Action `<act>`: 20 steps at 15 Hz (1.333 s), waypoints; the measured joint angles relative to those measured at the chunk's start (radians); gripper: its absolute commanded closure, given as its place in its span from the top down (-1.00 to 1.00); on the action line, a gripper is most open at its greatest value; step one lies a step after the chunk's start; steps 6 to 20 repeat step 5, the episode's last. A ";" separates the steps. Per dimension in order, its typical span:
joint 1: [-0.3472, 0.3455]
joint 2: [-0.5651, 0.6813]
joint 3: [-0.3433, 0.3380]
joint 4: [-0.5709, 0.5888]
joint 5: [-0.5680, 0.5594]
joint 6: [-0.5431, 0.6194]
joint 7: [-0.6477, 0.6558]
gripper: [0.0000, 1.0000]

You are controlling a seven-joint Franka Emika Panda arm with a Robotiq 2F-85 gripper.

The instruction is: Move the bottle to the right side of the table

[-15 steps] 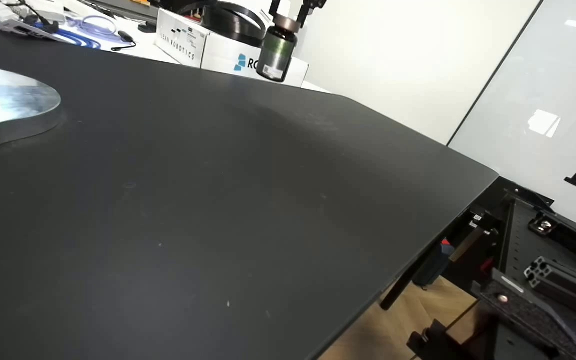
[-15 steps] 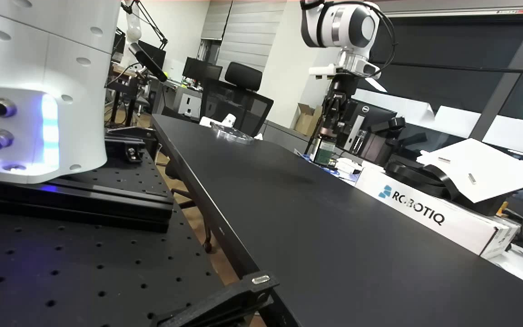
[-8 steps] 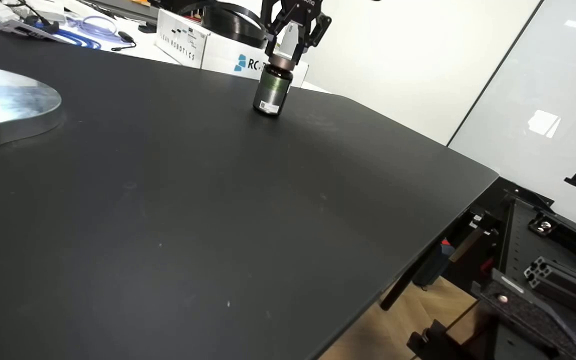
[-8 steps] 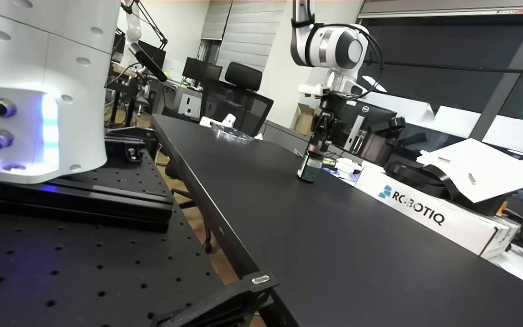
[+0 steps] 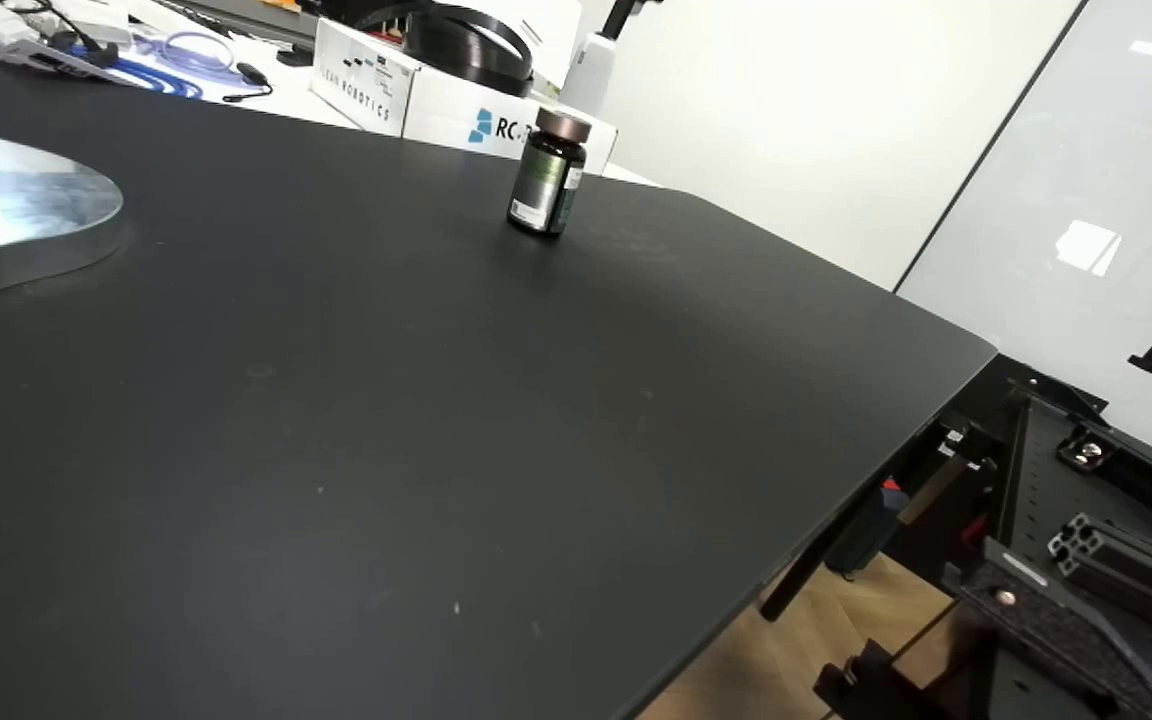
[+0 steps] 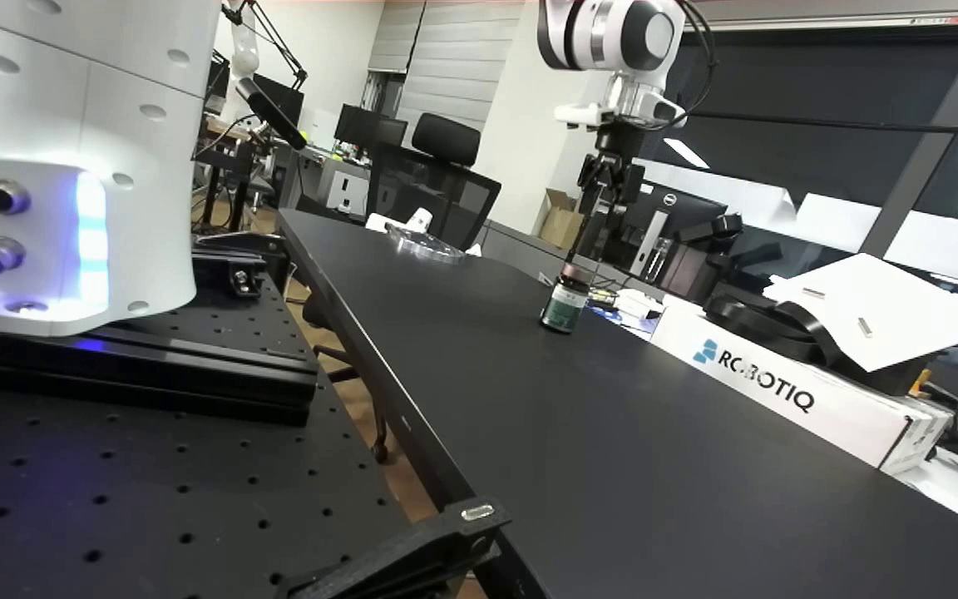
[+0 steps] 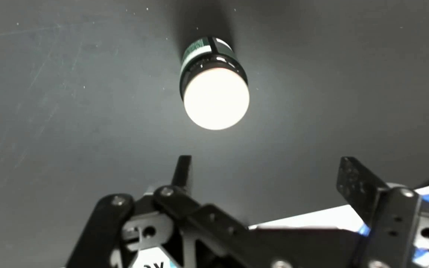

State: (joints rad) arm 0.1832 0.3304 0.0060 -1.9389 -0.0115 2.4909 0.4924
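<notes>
The bottle (image 5: pixel 544 185), dark with a silvery-green band and a brownish cap, stands upright on the black table (image 5: pixel 416 400) near its far edge. In another exterior view the bottle (image 6: pixel 565 304) sits close to the edge beside the white box. My gripper (image 7: pixel 265 159) is open, its two fingers wide apart with nothing between them. Seen from the wrist, the bottle (image 7: pixel 215 97) lies ahead of the fingertips, its cap bright and apart from them. Above the bottle hangs the gripper (image 6: pixel 599 218) in an exterior view.
A white Robotiq box (image 6: pixel 770 387) runs along the table's edge with black rolls on it. A clear, curved object (image 6: pixel 425 245) lies at the table's end. Cables (image 5: pixel 171 65) and white items crowd the neighbouring surface. A black clamp (image 6: pixel 462 532) grips the near edge.
The bottle came down from the air onto the table in the gripper's hold. Since then the jaws have opened, let go of its cap, and the arm has risen away from it.
</notes>
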 measured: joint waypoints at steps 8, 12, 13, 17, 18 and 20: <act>-0.004 -0.218 0.021 -0.103 0.033 -0.057 -0.037 1.00; -0.004 -0.218 0.021 -0.103 0.033 -0.057 -0.037 1.00; -0.004 -0.218 0.021 -0.103 0.033 -0.057 -0.037 1.00; -0.004 -0.218 0.021 -0.103 0.033 -0.057 -0.037 1.00; -0.004 -0.218 0.021 -0.103 0.033 -0.057 -0.037 1.00; -0.004 -0.218 0.021 -0.103 0.033 -0.057 -0.037 1.00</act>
